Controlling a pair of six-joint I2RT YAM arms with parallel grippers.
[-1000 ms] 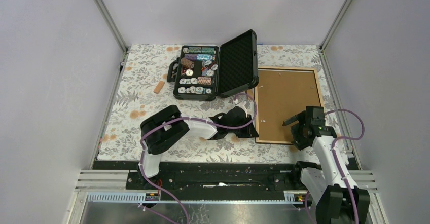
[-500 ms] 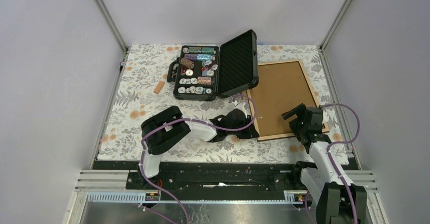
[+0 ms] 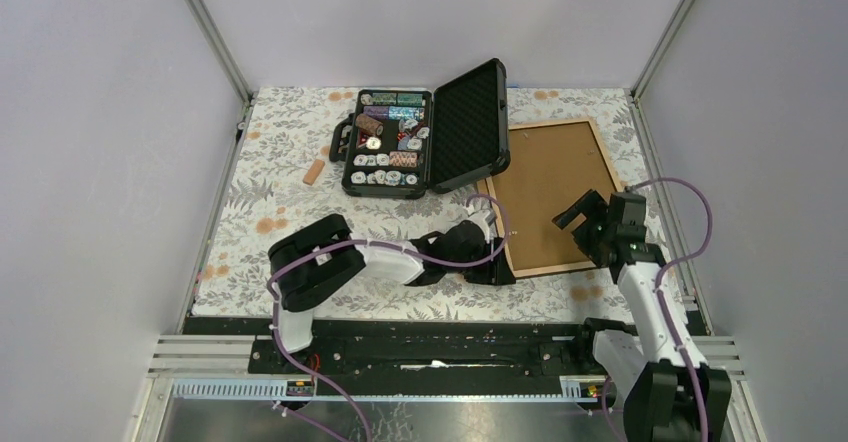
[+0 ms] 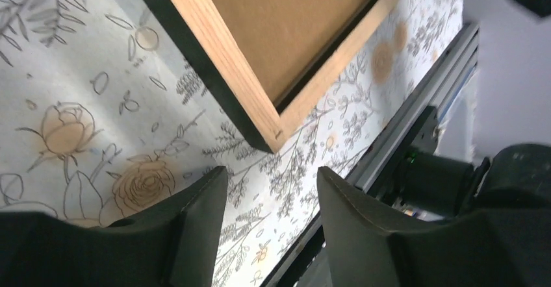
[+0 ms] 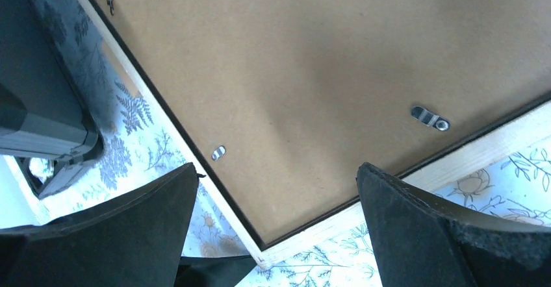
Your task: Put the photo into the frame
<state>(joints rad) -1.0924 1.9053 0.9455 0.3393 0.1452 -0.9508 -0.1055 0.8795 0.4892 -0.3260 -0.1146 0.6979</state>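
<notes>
The frame [image 3: 550, 190] lies back side up on the flowered cloth, turned askew, with its brown backing board showing inside the light wood rim. The photo is out of view. My left gripper [image 3: 503, 267] is open and empty, low over the cloth just short of the frame's near left corner [image 4: 273, 137]. In the left wrist view the gripper [image 4: 271, 173] frames that corner. My right gripper [image 3: 580, 224] is open and empty, hovering over the frame's near right part. In the right wrist view the gripper [image 5: 278, 170] spans the board [image 5: 325, 66] and two metal clips [image 5: 429, 119].
An open black case of poker chips [image 3: 420, 140] stands just left of the frame, its lid touching or overlapping the frame's far left corner. A small orange piece [image 3: 314, 172] lies left of the case. The metal rail [image 3: 450, 347] runs along the near edge.
The frame has turned from square to askew, its near edge swung right. My right gripper has risen and moved further over the frame. My left gripper has opened wider.
</notes>
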